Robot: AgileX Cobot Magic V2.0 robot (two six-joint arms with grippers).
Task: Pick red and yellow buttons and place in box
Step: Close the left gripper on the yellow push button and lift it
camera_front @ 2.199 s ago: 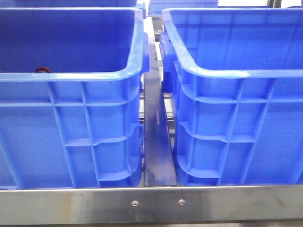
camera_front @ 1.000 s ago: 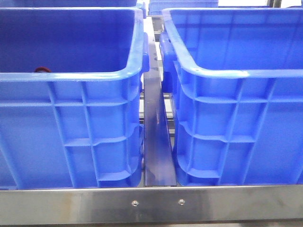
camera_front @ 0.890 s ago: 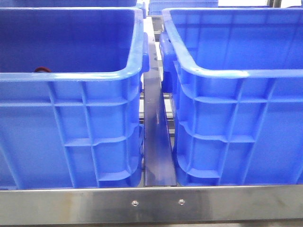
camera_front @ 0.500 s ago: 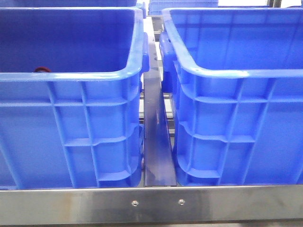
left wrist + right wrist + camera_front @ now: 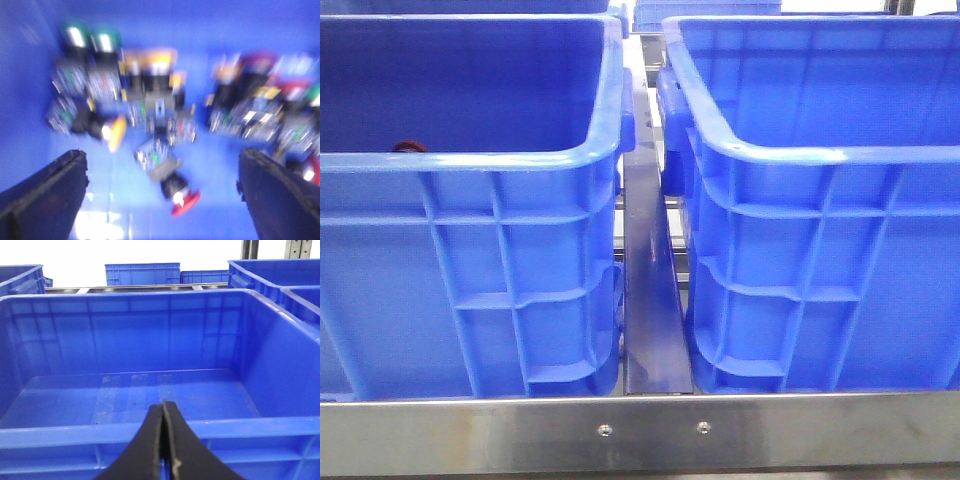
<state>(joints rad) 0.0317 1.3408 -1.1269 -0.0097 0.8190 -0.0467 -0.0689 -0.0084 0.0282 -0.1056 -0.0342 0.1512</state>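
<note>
In the blurred left wrist view a red button (image 5: 183,202) lies on its side on the blue crate floor between my open left gripper's (image 5: 162,200) dark fingers (image 5: 45,195). A yellow button (image 5: 116,133) lies beyond it, towards one finger. My right gripper (image 5: 163,407) is shut and empty, held in front of the near rim of an empty blue box (image 5: 150,432). In the front view two blue crates stand side by side, the left (image 5: 470,160) and the right (image 5: 820,155); neither gripper shows there.
Several other push buttons with green, yellow and red caps lie in a blurred heap (image 5: 150,100) further in the left crate. A steel rail (image 5: 650,300) runs between the crates and a steel bar (image 5: 640,430) crosses the front. More blue crates (image 5: 142,274) stand behind.
</note>
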